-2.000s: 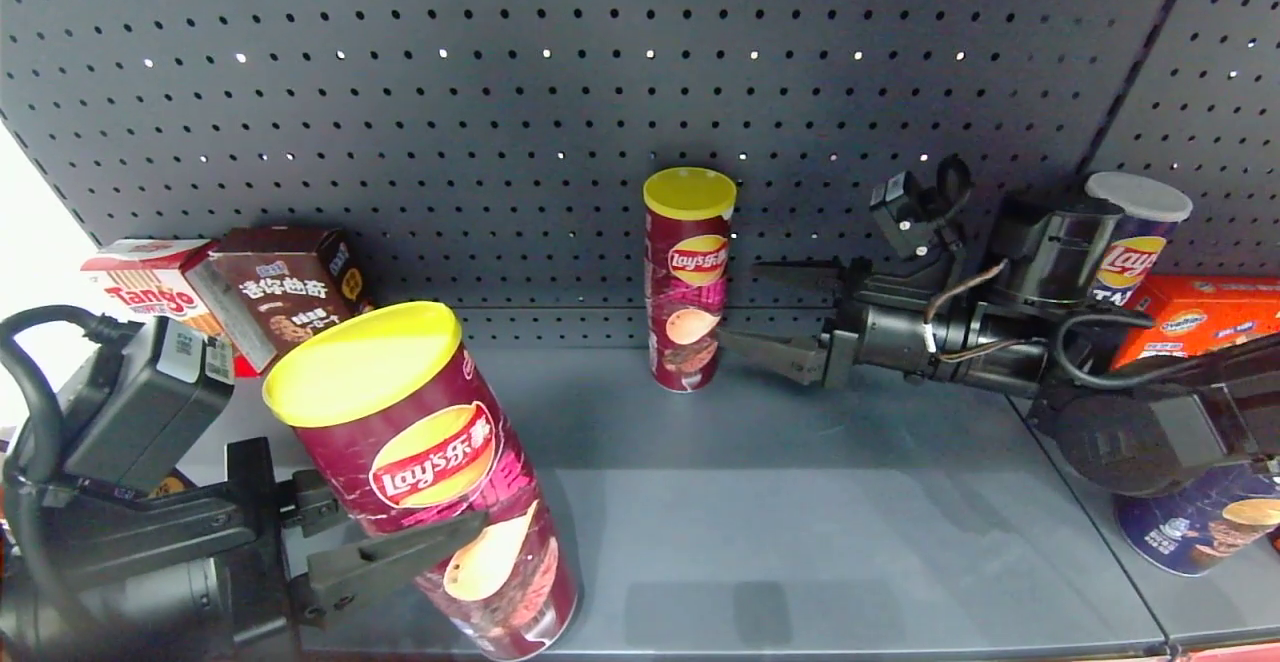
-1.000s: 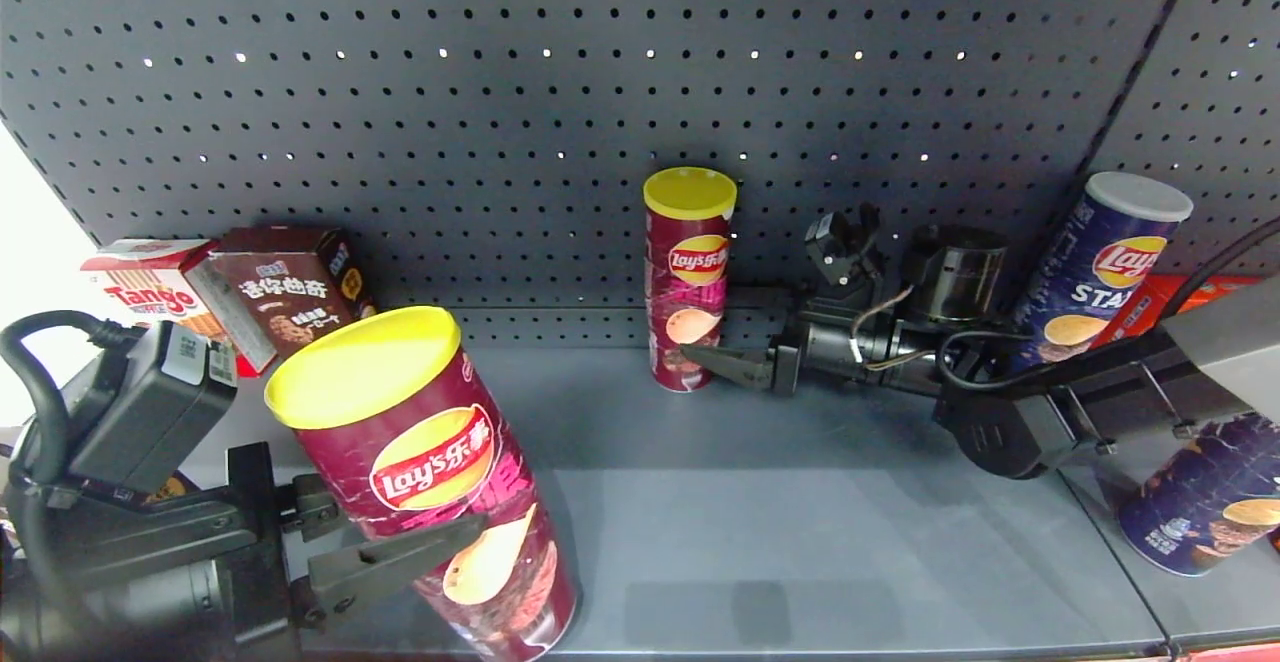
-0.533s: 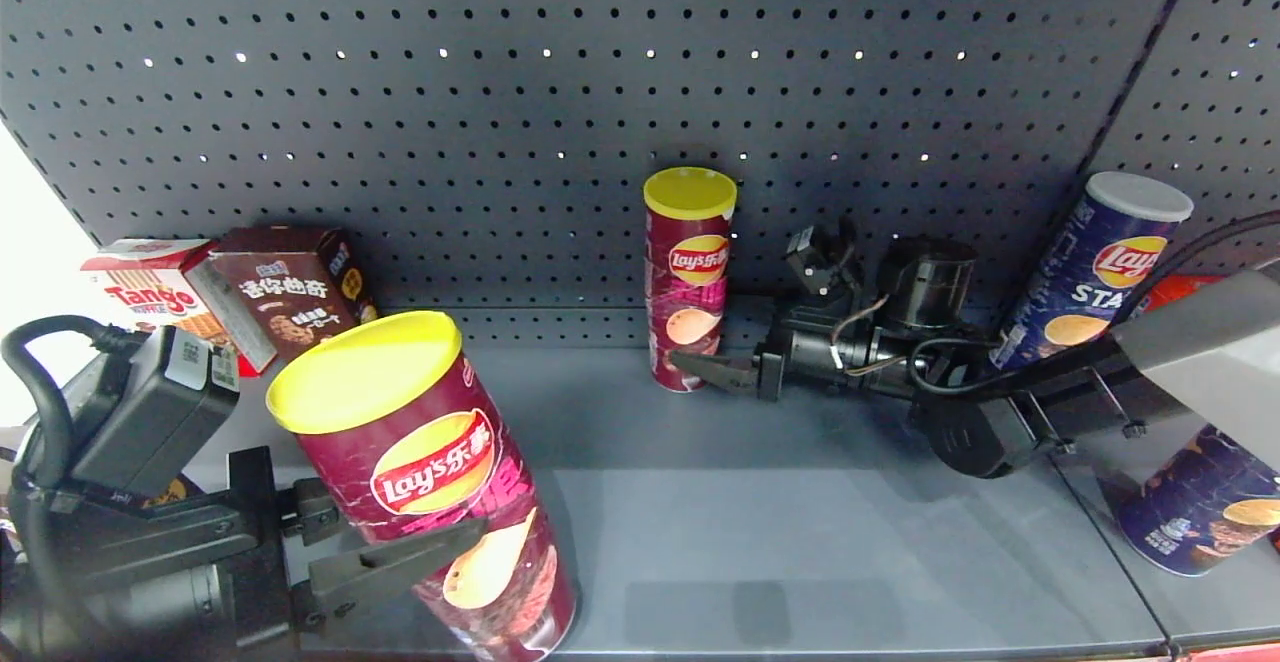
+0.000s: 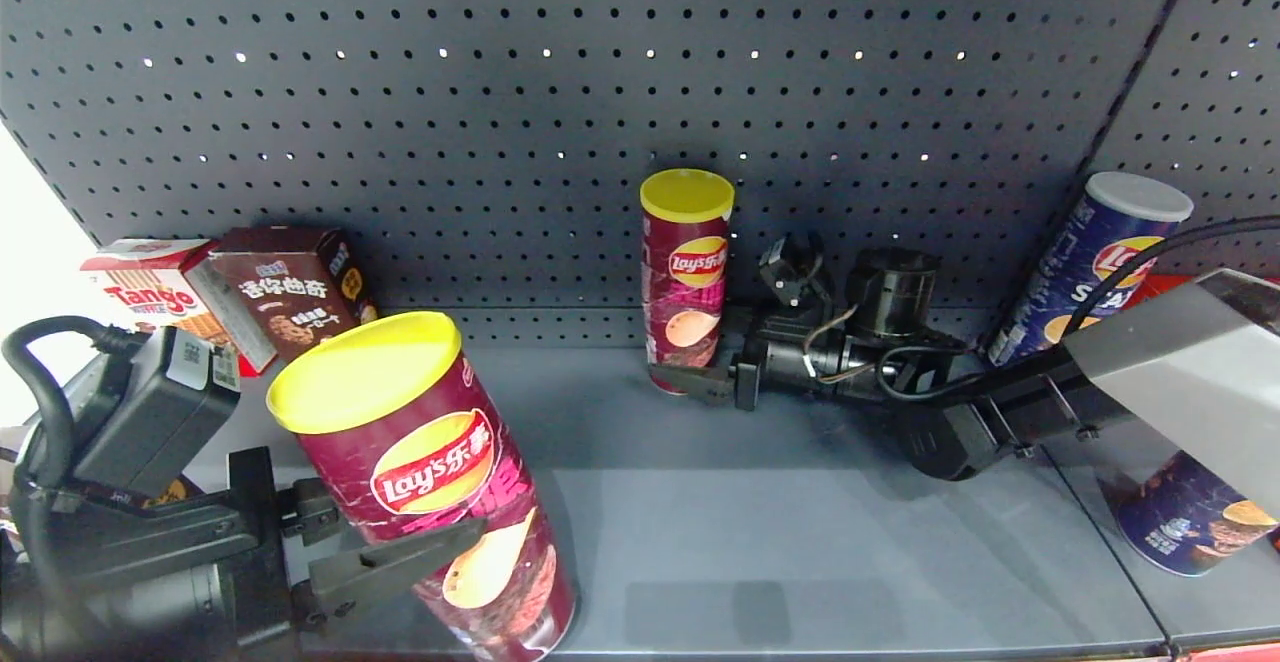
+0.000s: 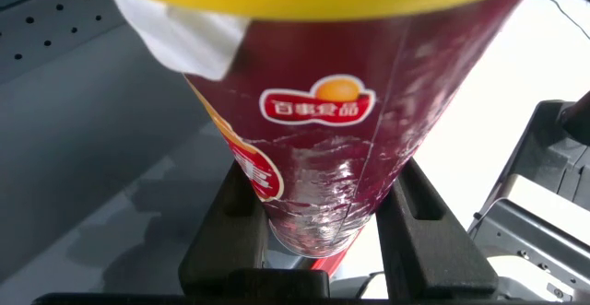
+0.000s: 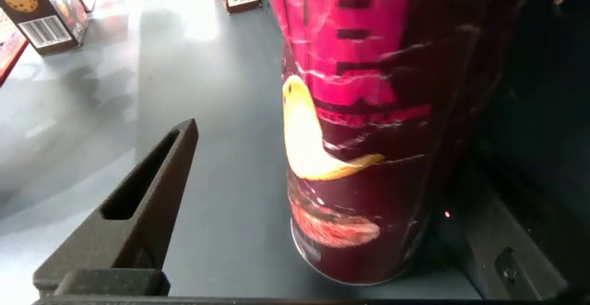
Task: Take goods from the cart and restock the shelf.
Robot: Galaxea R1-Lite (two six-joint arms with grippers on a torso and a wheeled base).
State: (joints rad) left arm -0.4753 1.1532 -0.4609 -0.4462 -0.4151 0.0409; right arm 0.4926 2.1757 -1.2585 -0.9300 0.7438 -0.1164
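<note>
Shelf (image 4: pixel 800 542) scene, dial read on the head view. Left gripper (image 4: pixel 420 527) sits at 7 o'clock, jaws clamped on the lower body of the front can (image 4: pixel 430 462), a maroon chip tube with a yellow lid. Tube is tilted, lid end up, base at the shelf's front edge; can't tell if the base touches the deck. Left wrist view: left gripper (image 5: pixel 318 240) has one black finger (image 5: pixel 230 222) pressed on each side of the front can (image 5: pixel 323 111).

Back can (image 4: pixel 688 272), same maroon tube with yellow lid, stands upright just past centre toward 12 o'clock, right against the pegboard (image 4: pixel 600 72). Right gripper (image 4: pixel 688 357) comes in from 3 o'clock, low at the tube's base, jaws apart and straddling it: near finger (image 4: pixel 690 382) passes in front of the base, the far one is hidden behind the tube. Right wrist view: right gripper (image 6: pixel 350 185) has the back can (image 6: pixel 369 111) between its jaws, with a clear gap of grey shelf between one finger (image 6: pixel 138 204) and the tube wall. No grip on it.

Blue can (image 4: pixel 1100 252) with a white lid leans at 2 o'clock. Second blue can (image 4: pixel 1190 512) at 4 o'clock, partly behind the right arm. Wafer box (image 4: pixel 140 287) and cookie box (image 4: pixel 290 287) lean side by side at 9 o'clock, touching each other, back by the pegboard.
</note>
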